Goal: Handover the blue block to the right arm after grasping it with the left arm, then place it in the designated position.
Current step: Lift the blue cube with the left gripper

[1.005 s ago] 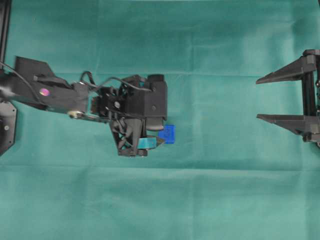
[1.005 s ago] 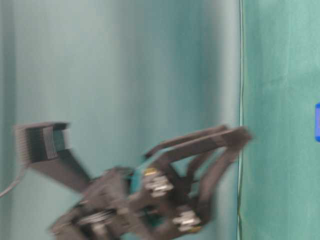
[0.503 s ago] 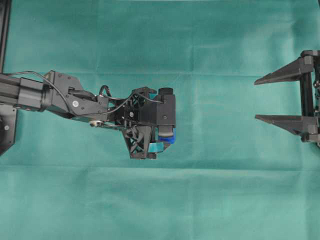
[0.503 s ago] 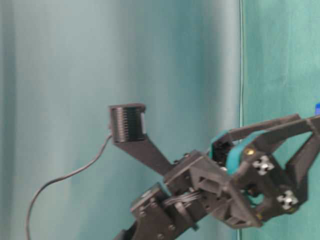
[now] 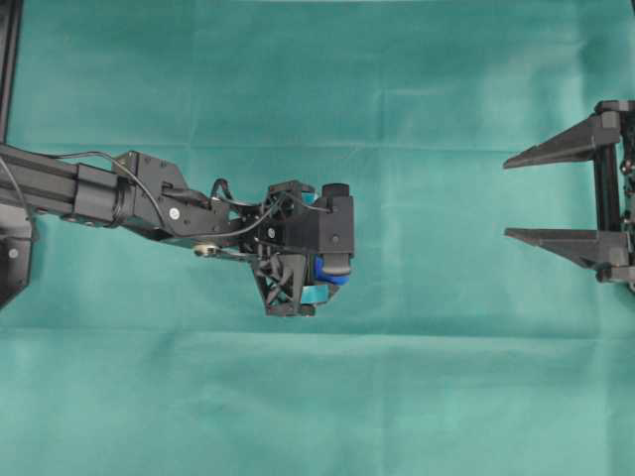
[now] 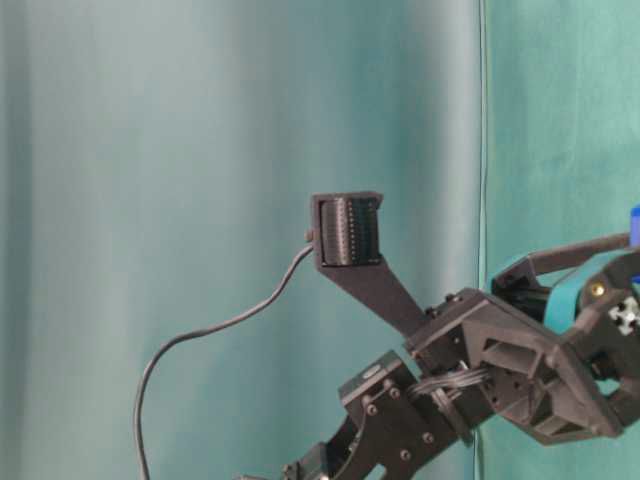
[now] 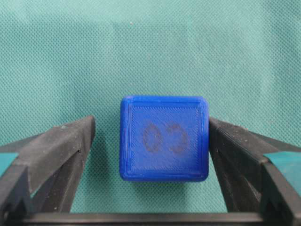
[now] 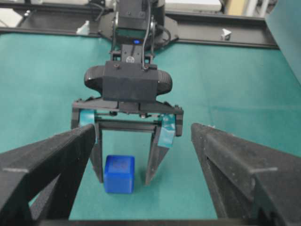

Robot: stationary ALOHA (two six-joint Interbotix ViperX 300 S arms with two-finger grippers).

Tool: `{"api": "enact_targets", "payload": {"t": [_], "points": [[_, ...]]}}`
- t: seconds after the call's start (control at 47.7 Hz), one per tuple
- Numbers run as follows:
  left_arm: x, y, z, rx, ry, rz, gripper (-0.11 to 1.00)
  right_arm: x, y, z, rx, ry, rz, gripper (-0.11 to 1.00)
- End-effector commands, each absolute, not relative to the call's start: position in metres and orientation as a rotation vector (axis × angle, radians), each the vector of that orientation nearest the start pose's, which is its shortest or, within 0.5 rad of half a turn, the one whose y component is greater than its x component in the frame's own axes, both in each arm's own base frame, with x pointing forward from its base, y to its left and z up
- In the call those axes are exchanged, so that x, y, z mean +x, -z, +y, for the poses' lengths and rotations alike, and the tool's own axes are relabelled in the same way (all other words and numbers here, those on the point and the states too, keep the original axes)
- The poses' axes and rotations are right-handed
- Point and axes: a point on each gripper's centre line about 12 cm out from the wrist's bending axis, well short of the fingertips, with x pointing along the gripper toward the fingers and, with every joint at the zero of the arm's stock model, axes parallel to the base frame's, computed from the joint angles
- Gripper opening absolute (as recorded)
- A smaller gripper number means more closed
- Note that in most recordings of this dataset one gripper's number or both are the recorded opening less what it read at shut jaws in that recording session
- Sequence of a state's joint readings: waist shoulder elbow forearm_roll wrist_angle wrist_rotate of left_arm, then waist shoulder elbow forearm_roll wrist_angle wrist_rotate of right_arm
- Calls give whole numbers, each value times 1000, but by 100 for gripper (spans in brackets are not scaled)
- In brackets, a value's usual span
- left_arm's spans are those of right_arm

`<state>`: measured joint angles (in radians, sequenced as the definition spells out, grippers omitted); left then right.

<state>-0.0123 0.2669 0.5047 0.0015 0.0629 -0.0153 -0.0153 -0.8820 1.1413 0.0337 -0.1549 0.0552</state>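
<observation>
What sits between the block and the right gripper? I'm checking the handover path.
Only bare green cloth separates the blue block from the right gripper, overhead.

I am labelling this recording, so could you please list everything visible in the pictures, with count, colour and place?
blue block: one, bright blue, on the cloth between the fingers of the left gripper, not yet clamped.
green cloth: one, teal green, covering the whole table.
black rail: one, black, along the far edge of the table in the right wrist view.
left gripper: one, black with teal tape patches, open, lowered around the block.
right gripper: one, plain black, open, at the right edge of the overhead view, apart from the block.
</observation>
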Motion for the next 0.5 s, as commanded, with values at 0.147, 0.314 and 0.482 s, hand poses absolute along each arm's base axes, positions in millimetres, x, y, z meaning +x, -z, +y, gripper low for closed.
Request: {"api": "enact_targets", "payload": {"t": [0.147, 0.314, 0.482], "points": [[434, -112, -4, -8, 4, 805, 100, 216, -283, -5, 90, 28, 80, 93], [435, -112, -4, -8, 4, 802, 99, 216, -283, -5, 91, 28, 82, 93], [433, -111, -5, -9, 5, 812, 82, 216, -284, -5, 91, 28, 80, 93]]}}
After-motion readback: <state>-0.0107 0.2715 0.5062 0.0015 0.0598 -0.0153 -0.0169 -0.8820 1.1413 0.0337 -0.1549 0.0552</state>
